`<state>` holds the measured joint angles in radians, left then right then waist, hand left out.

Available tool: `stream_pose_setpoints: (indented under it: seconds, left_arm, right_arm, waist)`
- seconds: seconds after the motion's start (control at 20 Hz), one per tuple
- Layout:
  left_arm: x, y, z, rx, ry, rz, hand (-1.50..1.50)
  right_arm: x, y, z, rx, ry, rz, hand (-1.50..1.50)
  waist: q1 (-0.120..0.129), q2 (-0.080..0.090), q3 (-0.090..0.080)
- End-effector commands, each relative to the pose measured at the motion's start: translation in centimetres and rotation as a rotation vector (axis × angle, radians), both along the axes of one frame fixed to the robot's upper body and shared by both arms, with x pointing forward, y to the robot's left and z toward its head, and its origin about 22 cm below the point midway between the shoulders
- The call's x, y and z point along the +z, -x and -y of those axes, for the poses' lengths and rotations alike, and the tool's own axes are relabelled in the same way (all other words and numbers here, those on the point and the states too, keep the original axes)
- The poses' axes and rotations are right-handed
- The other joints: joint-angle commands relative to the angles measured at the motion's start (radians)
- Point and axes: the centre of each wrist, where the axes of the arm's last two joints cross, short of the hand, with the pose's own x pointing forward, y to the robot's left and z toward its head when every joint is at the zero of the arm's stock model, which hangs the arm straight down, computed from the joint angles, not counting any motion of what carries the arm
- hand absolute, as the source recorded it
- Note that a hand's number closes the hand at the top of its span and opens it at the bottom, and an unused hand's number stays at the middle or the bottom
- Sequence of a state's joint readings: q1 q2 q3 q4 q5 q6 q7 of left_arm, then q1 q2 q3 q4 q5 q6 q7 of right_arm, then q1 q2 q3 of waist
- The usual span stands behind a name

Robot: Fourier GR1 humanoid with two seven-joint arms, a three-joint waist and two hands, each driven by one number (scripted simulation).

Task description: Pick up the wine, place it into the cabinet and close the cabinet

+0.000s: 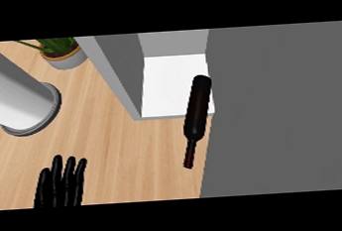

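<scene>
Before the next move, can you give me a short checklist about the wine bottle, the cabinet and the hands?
1. Wine bottle located: ok, dark bottle, base over the cabinet's white shelf, neck toward the robot.
2. Bottle fully inside cabinet: not ok, the neck lies outside, over the wooden counter.
3. Cabinet open: ok, no door closes its front.
4. Left hand free: ok, open, fingers straight, resting at the lower left.
5. Right hand: cannot tell, not in view.
6. What holds the bottle: cannot tell.
</scene>
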<state>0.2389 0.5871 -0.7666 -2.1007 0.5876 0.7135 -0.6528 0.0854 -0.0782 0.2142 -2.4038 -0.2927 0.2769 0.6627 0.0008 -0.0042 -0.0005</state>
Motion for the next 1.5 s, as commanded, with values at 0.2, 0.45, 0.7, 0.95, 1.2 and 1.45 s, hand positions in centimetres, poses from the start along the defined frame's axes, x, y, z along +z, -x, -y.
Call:
stream_pose_setpoints:
  seconds: [0.2, 0.45, 0.7, 0.95, 1.2, 1.45]
  left_arm:
    - [2.3, 0.5, -3.8, 0.047, 0.01, 0.027, -1.5]
    - [2.0, 0.2, -7.4, 0.059, 0.018, 0.015, -1.5]
    - [3.1, -0.2, -9.6, 0.073, -0.014, 0.018, -1.5]
    - [2.5, -0.6, -11.5, 0.071, -0.011, 0.007, -1.5]
    - [3.0, -0.4, -12.5, 0.047, -0.016, -0.01, -1.5]
    - [4.0, -1.1, -12.8, 0.029, 0.013, -0.004, -1.5]
  right_arm:
    - [2.5, 4.3, -1.5, 0.255, -0.016, 0.05, 1.5]
    - [2.6, 5.7, -3.8, 0.339, -0.042, 0.04, 1.5]
    - [2.8, 6.2, -5.6, 0.335, -0.055, 0.046, 1.5]
    - [2.6, 7.0, -8.9, 0.351, -0.107, 0.013, 1.5]
    - [2.1, 7.0, -11.0, 0.309, -0.082, 0.066, 1.5]
    - [2.4, 6.7, -12.3, 0.282, -0.061, 0.128, 1.5]
  waist:
    - [0.008, -0.005, -0.001]
    - [0.002, -0.006, -0.002]
    - [-0.002, -0.007, -0.002]
    - [-0.001, -0.007, -0.003]
    - [0.006, -0.007, -0.002]
    - [0.009, -0.006, -0.002]
